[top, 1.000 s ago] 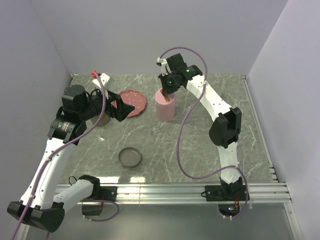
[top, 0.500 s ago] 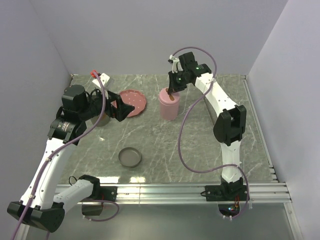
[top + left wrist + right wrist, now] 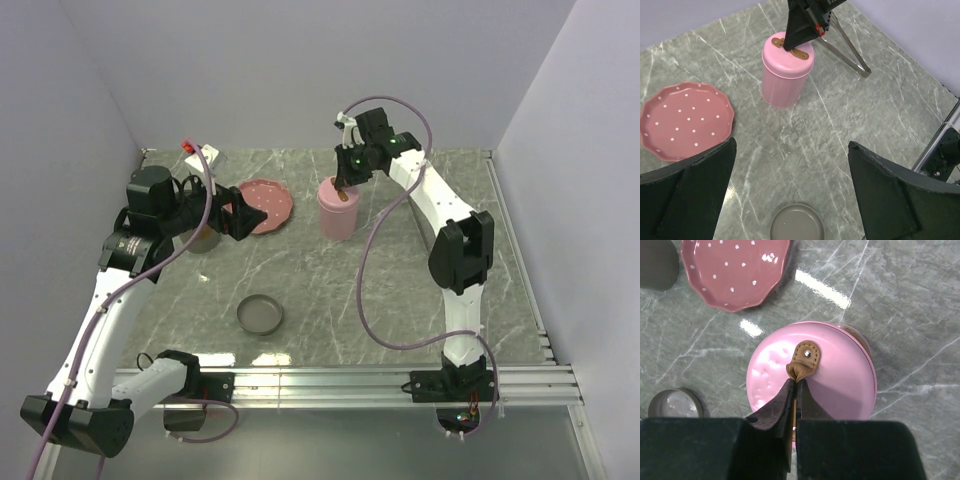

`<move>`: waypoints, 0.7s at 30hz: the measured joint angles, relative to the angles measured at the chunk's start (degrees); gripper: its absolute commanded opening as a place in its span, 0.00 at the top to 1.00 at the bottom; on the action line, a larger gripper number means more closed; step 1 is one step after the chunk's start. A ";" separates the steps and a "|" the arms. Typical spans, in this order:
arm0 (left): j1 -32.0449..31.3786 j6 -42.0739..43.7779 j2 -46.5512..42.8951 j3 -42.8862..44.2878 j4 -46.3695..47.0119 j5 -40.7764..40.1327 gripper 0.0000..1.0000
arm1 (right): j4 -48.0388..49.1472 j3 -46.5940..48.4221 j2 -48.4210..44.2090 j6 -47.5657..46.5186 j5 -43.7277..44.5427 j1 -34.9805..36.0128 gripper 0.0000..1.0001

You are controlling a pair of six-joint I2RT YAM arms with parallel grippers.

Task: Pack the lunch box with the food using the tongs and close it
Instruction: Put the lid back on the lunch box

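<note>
- Dish (image 3: 260, 315), grey, round and shallow, sits alone on the marble table (image 3: 330, 290) nearest the arm bases.
- Left gripper (image 3: 245, 213) hovers above the tabletop at mid-left with its fingers (image 3: 690, 200) spread wide, holding nothing; it points toward the plate.
- Pink dotted plate (image 3: 685, 120) rests flat just beyond that gripper, left of centre, well apart from the grey dish.
- Pink cylindrical lunch box (image 3: 335, 218) stands upright to the right of the plate, near but not touching it, with its pink lid (image 3: 840, 385) on top. In the right wrist view the lid sits squarely on the box, and a sliver of the box's side shows at one edge.
- Right gripper (image 3: 796, 386) reaches down from the far side, its fingers pinched together on the brown leather tab (image 3: 804, 359) at the middle of the lid.
- Silvery tongs (image 3: 847, 50) lie flat on the marble just beside the box, on the side away from the plate, under the right arm.
</note>
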 measured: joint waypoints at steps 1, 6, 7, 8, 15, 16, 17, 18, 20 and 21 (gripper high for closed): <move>0.09 -0.13 0.15 0.00 -0.09 0.15 0.01 | 0.37 -0.50 -0.31 -0.04 -0.15 -0.02 1.00; 0.13 -0.76 0.37 0.00 -0.46 0.70 0.01 | 0.50 -2.49 -1.62 -0.50 -1.16 0.02 1.00; 0.13 -0.81 0.37 0.00 -0.46 0.81 0.01 | 0.24 -2.91 -1.99 -0.87 -1.46 0.02 1.00; 0.15 -0.85 0.37 0.00 -0.48 0.87 0.01 | -0.13 -3.32 -2.34 -1.31 -1.79 0.04 1.00; 0.17 -0.98 0.37 0.00 -0.48 1.53 0.01 | -2.14 -6.60 -4.98 -4.09 -3.10 0.07 1.00; 0.17 -0.96 0.37 0.00 -0.50 1.60 0.01 | -2.51 -7.17 -5.46 -4.57 -3.21 0.07 1.00; 0.17 -0.96 0.37 0.00 -0.57 1.66 0.01 | -2.73 -7.78 -6.01 -4.94 -3.26 0.04 1.00; 0.17 -0.92 0.37 0.00 -0.68 1.73 0.01 | -2.56 -9.11 -6.91 -5.46 -3.34 -0.07 1.00; 0.17 -0.81 0.37 0.00 -0.81 1.84 0.01 | -2.73 -11.32 -8.55 -6.27 -3.39 -0.37 1.00; 0.17 -0.79 0.37 0.00 -0.81 1.86 0.01 | -2.60 -12.57 -9.44 -6.64 -3.45 -0.50 1.00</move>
